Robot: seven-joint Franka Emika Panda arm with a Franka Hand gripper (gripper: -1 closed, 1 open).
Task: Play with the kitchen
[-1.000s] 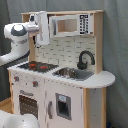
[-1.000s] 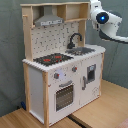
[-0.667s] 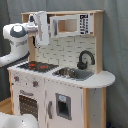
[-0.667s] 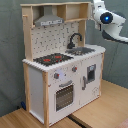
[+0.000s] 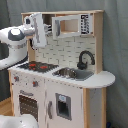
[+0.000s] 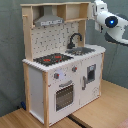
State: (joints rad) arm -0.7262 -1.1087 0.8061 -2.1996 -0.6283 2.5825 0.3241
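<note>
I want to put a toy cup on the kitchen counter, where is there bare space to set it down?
On the kitchen, the clearest patch is the rounded white counter end beyond the sink and black faucet, at the first exterior view's right. A narrow front strip is also bare. The red-ringed hob side is crowded, with the arm beside it.

Free room about my gripper (image 5: 39, 29), raised beside the kitchen (image 6: 60, 65) at hood (image 6: 48, 21) level. Open worktop lies between hob (image 5: 37, 66) and sink (image 5: 71, 73); the faucet (image 5: 84, 59) and pegboard back (image 6: 54, 39) obstruct behind.
</note>
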